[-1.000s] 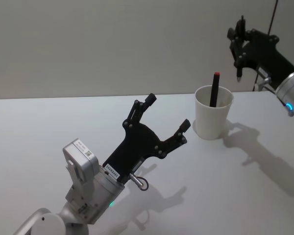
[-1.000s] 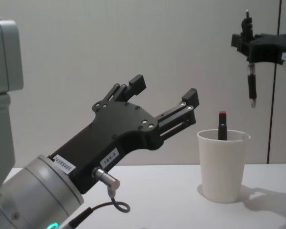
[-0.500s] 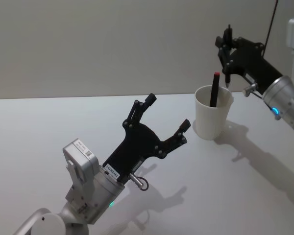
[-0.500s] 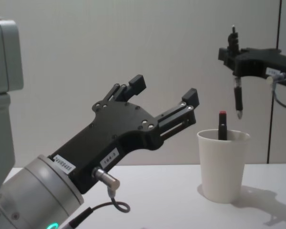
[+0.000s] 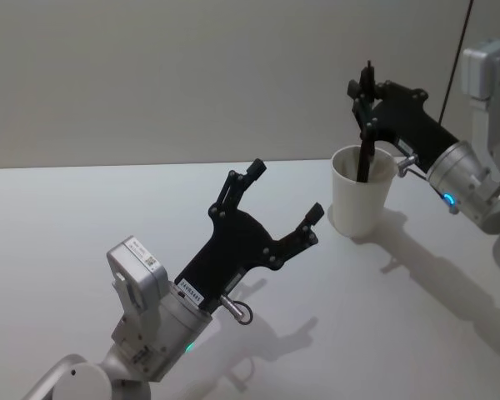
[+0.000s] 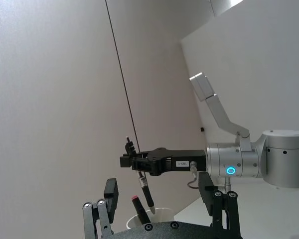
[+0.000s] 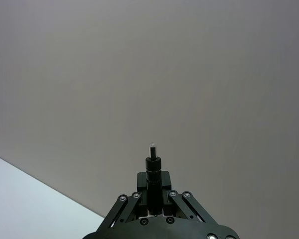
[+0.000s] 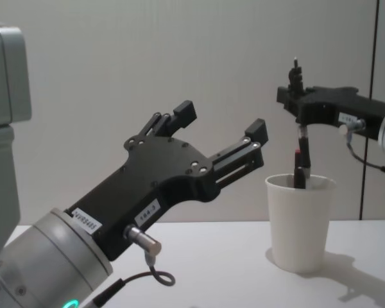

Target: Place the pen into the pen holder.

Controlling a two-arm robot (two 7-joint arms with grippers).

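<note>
R gripper point(image 8: 299, 115) was clamped on a black pen point(image 8: 303, 151), upright, tip just inside the rim of the white paper cup point(image 8: 300, 224). Cup stood near the tabletop's point(image 5: 83, 217) far edge, right side; a red-capped pen point(image 6: 137, 204) already in it. L gripper point(image 8: 221, 125) sat raised over the near side, fingers apart, holding nothing.
</note>
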